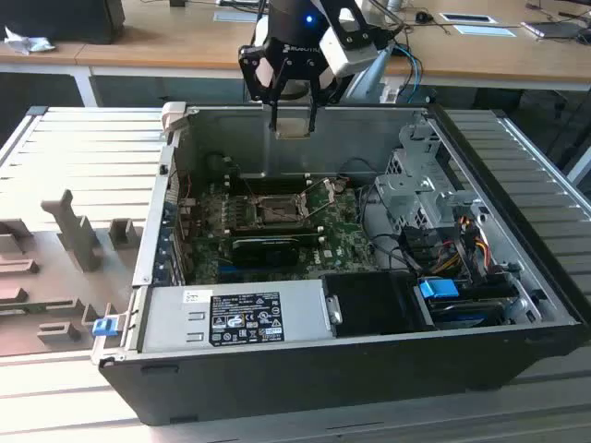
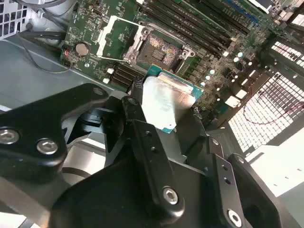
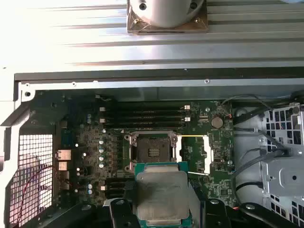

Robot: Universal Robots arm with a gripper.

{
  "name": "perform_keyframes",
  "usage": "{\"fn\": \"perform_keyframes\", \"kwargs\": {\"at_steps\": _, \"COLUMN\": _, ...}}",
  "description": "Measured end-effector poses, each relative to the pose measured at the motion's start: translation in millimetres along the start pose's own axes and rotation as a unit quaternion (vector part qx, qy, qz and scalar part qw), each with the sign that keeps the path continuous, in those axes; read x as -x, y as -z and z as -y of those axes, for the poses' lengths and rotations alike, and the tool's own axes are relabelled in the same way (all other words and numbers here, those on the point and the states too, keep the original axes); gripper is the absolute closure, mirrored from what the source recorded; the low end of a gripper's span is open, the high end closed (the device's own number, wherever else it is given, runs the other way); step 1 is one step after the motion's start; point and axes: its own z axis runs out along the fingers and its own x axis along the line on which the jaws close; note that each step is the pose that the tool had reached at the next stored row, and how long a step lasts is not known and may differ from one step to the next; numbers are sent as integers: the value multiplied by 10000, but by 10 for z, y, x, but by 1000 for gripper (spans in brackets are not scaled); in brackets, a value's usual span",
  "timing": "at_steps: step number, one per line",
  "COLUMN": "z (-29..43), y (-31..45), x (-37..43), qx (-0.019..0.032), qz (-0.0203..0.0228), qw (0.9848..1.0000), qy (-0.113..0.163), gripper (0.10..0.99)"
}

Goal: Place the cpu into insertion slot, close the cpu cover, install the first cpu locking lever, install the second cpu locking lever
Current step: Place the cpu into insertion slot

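Tool (image 1: 293,125) pinching cpu (image 3: 160,197) above far side of case (image 1: 305,374); slot (image 3: 152,151) empty, cover (image 3: 207,154) open; all four steps left.

Lab: opened computer case (image 1: 323,383), desks (image 1: 185,41)

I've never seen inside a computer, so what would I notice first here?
The black gripper hangs above the open computer case, its fingers pinching the silvery cpu. Below it, on the green board, the insertion slot lies bare, with the cpu cover flipped open beside it.
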Motion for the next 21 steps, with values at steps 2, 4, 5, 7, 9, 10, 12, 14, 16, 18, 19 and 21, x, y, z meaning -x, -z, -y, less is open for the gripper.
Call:
{"fn": "perform_keyframes", "kwargs": {"at_steps": 2, "z": 0, "y": 0, "x": 0, "qx": 3, "qz": 15, "qw": 9999, "qy": -170, "gripper": 561}}
{"fn": "perform_keyframes", "kwargs": {"at_steps": 4, "z": 0, "y": -1, "x": 0, "qx": 9, "qz": 43, "qw": 9988, "qy": -478, "gripper": 561}}
{"fn": "perform_keyframes", "kwargs": {"at_steps": 5, "z": 0, "y": -1, "x": 0, "qx": 10, "qz": 48, "qw": 9986, "qy": -535, "gripper": 561}}
{"fn": "perform_keyframes", "kwargs": {"at_steps": 7, "z": 0, "y": -2, "x": 0, "qx": 12, "qz": 57, "qw": 9979, "qy": -638, "gripper": 561}}
{"fn": "perform_keyframes", "kwargs": {"at_steps": 9, "z": 1, "y": -5, "x": -2, "qx": 13, "qz": 60, "qw": 9977, "qy": -668, "gripper": 561}}
{"fn": "perform_keyframes", "kwargs": {"at_steps": 10, "z": 1, "y": -9, "x": -3, "qx": 13, "qz": 60, "qw": 9977, "qy": -669, "gripper": 561}}
{"fn": "perform_keyframes", "kwargs": {"at_steps": 12, "z": 2, "y": -17, "x": -2, "qx": 13, "qz": 60, "qw": 9977, "qy": -668, "gripper": 561}}
{"fn": "perform_keyframes", "kwargs": {"at_steps": 14, "z": 3, "y": -23, "x": -2, "qx": 9, "qz": 61, "qw": 9977, "qy": -674, "gripper": 561}}
{"fn": "perform_keyframes", "kwargs": {"at_steps": 16, "z": 3, "y": -25, "x": -2, "qx": 6, "qz": 64, "qw": 9974, "qy": -720, "gripper": 561}}
{"fn": "perform_keyframes", "kwargs": {"at_steps": 18, "z": 3, "y": -27, "x": -2, "qx": 8, "qz": 71, "qw": 9969, "qy": -788, "gripper": 561}}
{"fn": "perform_keyframes", "kwargs": {"at_steps": 19, "z": 3, "y": -29, "x": -2, "qx": 9, "qz": 76, "qw": 9964, "qy": -846, "gripper": 561}}
{"fn": "perform_keyframes", "kwargs": {"at_steps": 21, "z": 3, "y": -31, "x": -2, "qx": 11, "qz": 86, "qw": 9953, "qy": -962, "gripper": 561}}
